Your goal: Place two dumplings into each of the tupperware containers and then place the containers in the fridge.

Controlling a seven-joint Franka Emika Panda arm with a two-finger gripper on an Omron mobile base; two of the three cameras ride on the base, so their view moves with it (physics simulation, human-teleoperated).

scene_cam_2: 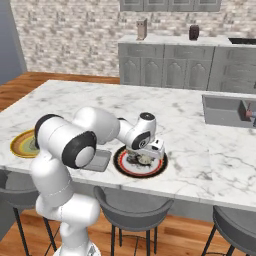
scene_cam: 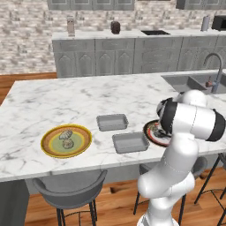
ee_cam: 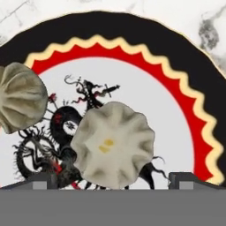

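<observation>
Gripper: I have the gripper (scene_cam_2: 144,159) low over the black-and-red plate (scene_cam_2: 161,167). In the hand view its two dark tips (ee_cam: 191,178) sit far apart at the bottom edge, one either side of a dumpling, jaws wide and clamped on nothing.
Dumpling under hand: the crimped dumpling (ee_cam: 112,144) lies between the tips on the plate's white centre; I cannot tell whether either tip touches it, as the tips are cut off at the frame bottom.
Second dumpling: another dumpling (ee_cam: 20,97) on the same plate, cut off by the left edge of the hand view.
Black-and-red plate: in the left base view my own arm hides its right side; the left part shows. In the right base view the hand covers only its back right part.
Yellow plate: the yellow-orange plate (scene_cam: 50,148) near the counter's front edge, well apart from the gripper, holds two more dumplings (scene_cam: 66,134), small and hard to make out.
Containers: two grey tupperware containers (scene_cam: 112,122) and (scene_cam: 130,142) lie between the plates, apparently nothing in them. In the right base view my arm covers all but one corner (scene_cam_2: 100,161).
Counter: white marble island (scene_cam: 53,99), sink (scene_cam: 187,81) at far right, partly cut off.
</observation>
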